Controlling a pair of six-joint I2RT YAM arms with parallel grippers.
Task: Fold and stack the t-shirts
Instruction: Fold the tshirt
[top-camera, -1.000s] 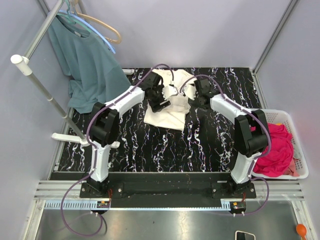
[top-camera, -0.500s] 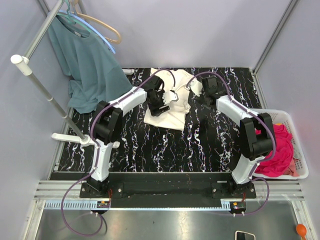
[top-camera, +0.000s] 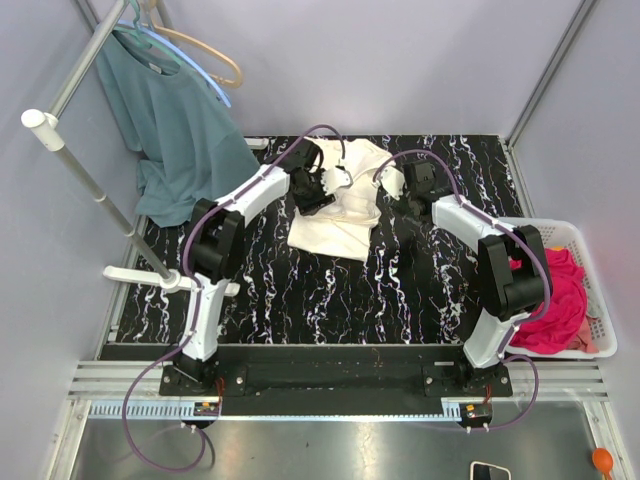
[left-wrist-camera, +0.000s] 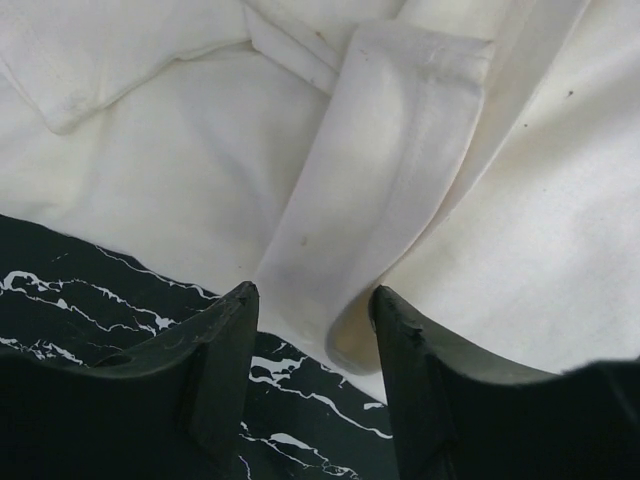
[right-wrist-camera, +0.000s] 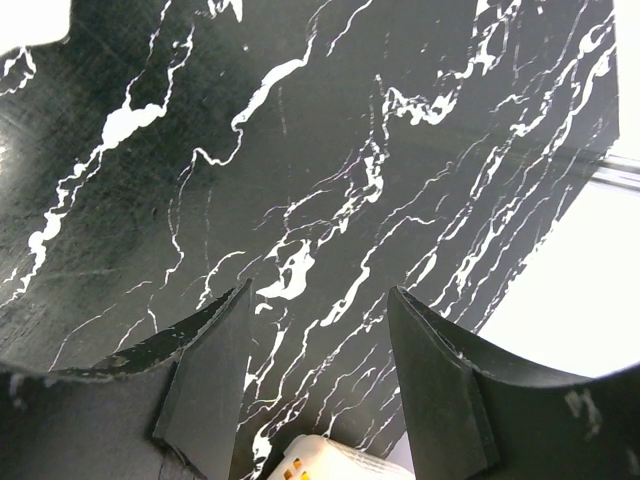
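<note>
A cream t-shirt (top-camera: 338, 212) lies crumpled at the back middle of the black marbled table (top-camera: 330, 290). My left gripper (top-camera: 316, 188) hovers at its left side. In the left wrist view the left gripper (left-wrist-camera: 312, 305) is open, with a rolled fold of the cream t-shirt (left-wrist-camera: 370, 220) hanging between the fingers (left-wrist-camera: 222, 350). My right gripper (top-camera: 410, 190) is just right of the shirt. It stands open over bare table in the right wrist view (right-wrist-camera: 318, 300), holding nothing. A magenta-pink t-shirt (top-camera: 555, 295) is bunched in the basket.
The white basket (top-camera: 582, 236) sits at the table's right edge. A teal shirt (top-camera: 170, 115) hangs from a hanger on the white rack (top-camera: 85, 170) at the back left. Grey walls close the back and sides.
My right gripper has moved slightly to the right. My left gripper has shifted back along the shirt's left side and its jaws have narrowed.
</note>
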